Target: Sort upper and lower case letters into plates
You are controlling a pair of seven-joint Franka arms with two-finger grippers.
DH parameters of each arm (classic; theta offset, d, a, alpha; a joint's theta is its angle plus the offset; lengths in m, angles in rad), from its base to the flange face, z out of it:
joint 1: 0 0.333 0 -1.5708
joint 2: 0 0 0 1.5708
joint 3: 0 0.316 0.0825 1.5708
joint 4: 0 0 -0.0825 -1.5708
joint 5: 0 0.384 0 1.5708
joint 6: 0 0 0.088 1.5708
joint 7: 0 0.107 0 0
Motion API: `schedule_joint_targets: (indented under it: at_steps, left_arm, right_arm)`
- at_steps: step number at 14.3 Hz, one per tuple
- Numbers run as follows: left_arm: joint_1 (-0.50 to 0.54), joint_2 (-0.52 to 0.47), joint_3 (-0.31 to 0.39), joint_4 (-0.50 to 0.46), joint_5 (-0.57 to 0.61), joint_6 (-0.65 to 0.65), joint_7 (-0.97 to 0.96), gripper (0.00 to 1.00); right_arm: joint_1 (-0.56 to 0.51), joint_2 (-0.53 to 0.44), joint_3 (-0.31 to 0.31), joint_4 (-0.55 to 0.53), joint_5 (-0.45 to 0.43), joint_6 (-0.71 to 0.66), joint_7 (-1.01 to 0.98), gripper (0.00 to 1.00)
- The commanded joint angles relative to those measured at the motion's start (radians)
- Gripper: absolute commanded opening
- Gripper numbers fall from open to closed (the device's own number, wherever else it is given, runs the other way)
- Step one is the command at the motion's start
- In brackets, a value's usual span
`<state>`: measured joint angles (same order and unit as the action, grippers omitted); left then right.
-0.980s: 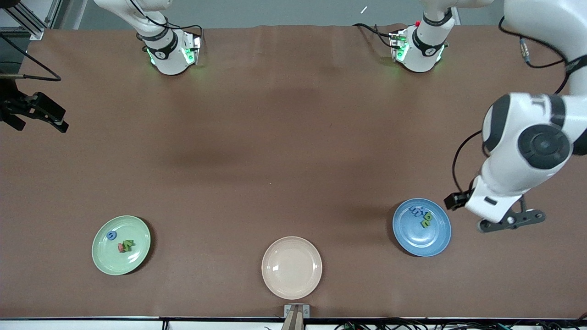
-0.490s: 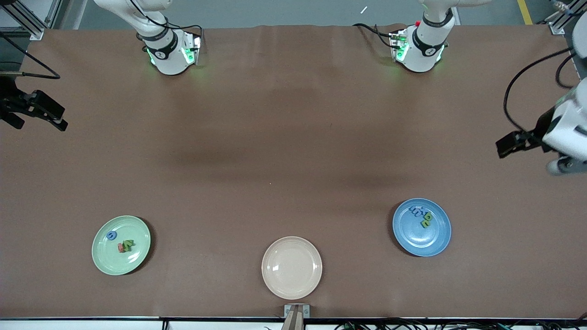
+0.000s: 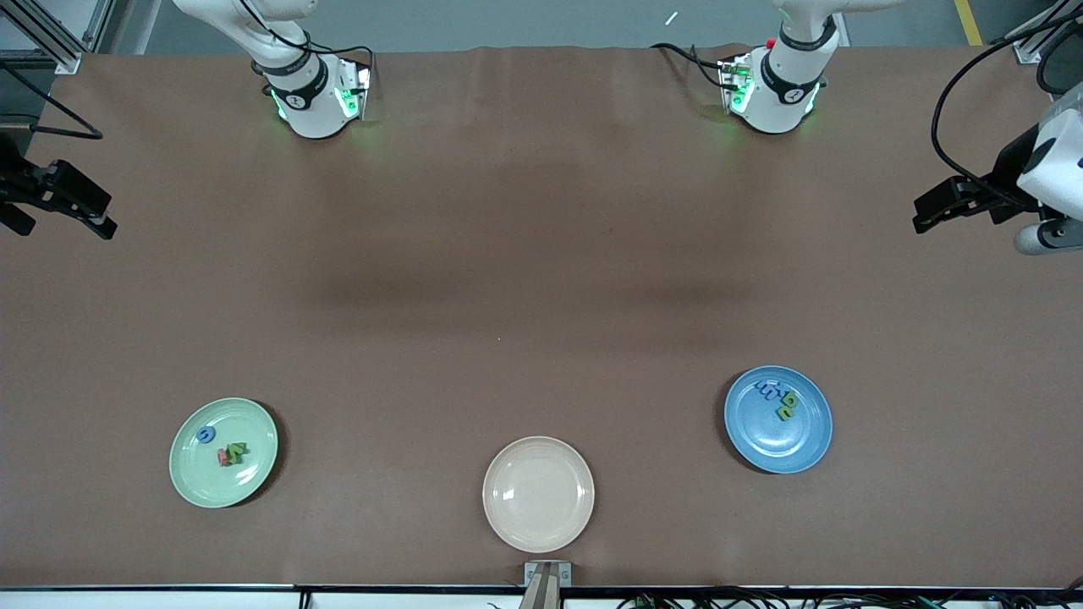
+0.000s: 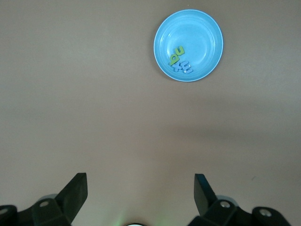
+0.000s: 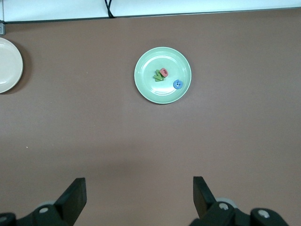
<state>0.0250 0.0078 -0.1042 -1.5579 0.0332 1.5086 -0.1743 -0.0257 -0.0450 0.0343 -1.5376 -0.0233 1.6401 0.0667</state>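
Note:
A pale mint green plate (image 3: 254,474) lies near the front edge toward the right arm's end. It holds a blue letter (image 3: 205,434), a pinkish-red letter (image 3: 223,458) and a green letter (image 3: 238,449). A blue plate (image 3: 774,448) toward the left arm's end holds blue letters (image 3: 768,391) and green letters (image 3: 788,405) close together. My left gripper (image 4: 140,188) hangs open and empty high over bare table, with the blue plate (image 4: 202,33) well off from it. My right gripper (image 5: 139,188) is open and empty too, high over bare table, away from the green plate (image 5: 146,87).
A cream-beige plate (image 3: 538,493) with nothing on it sits between the two coloured plates at the front edge. Both arm bases (image 3: 309,93) (image 3: 774,89) stand along the table's back edge. A brown cloth covers the table.
The left arm has lifted away from beside the blue plate and swung out to its end of the table. The right gripper has drifted slightly outward. Plates and letters have not moved.

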Motion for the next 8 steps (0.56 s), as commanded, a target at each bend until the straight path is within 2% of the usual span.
schedule_joint_targets:
  at_steps: [1,8]
  left_arm:
    - [0.015,-0.038,-0.019,-0.045,-0.016,0.032,0.018,1.0]
    - [0.009,-0.038,-0.02,-0.03,-0.004,0.048,0.029,1.0]
  right_arm:
    - [-0.014,-0.001,0.015,0.008,0.009,-0.011,0.001,1.0]
    - [-0.02,-0.001,0.013,0.013,0.008,-0.013,-0.001,1.0]
